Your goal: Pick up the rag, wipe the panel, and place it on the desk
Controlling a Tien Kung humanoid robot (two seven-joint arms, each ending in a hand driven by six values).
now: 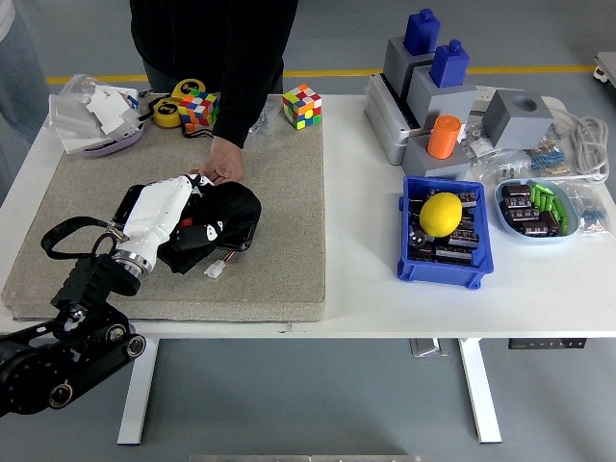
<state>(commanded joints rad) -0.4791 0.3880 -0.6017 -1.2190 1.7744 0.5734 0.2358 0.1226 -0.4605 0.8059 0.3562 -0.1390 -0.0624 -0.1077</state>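
**White table, grey mat, left hand on the rag**

White table [366, 308] spans the middle of the frame, with a grey mat [279, 260] across its left half.

Coming in from the lower left, the robot's left hand [164, 214] in its white shell lies on a black rag [223, 219] left of centre on the mat. Its fingers are sunk into the crumpled cloth, so the hand presses on the rag; whether they are curled round it or lying flat cannot be told. The rag is bunched over a dark panel [130, 202], whose edge shows just left of the hand. A small white connector [215, 270] pokes out below the rag. The right arm is out of view.

Just above the rag, a person's hand [224, 160] in a black sleeve rests on the mat, fingertips touching the cloth's upper edge.

Further up, two colour cubes [199, 109] [301, 105] sit near the mat's top edge, with a yellow tape roll [169, 114] beside the left one and a heap of clear bags [96, 114] in the upper left.

Right of centre, a blue bin [443, 262] holds a lemon [442, 214]. Above it stands a grey fixture [433, 96] with blue blocks and an orange cylinder [444, 137]. At far right lie a light blue tray [537, 210] of parts and white cables [582, 135].
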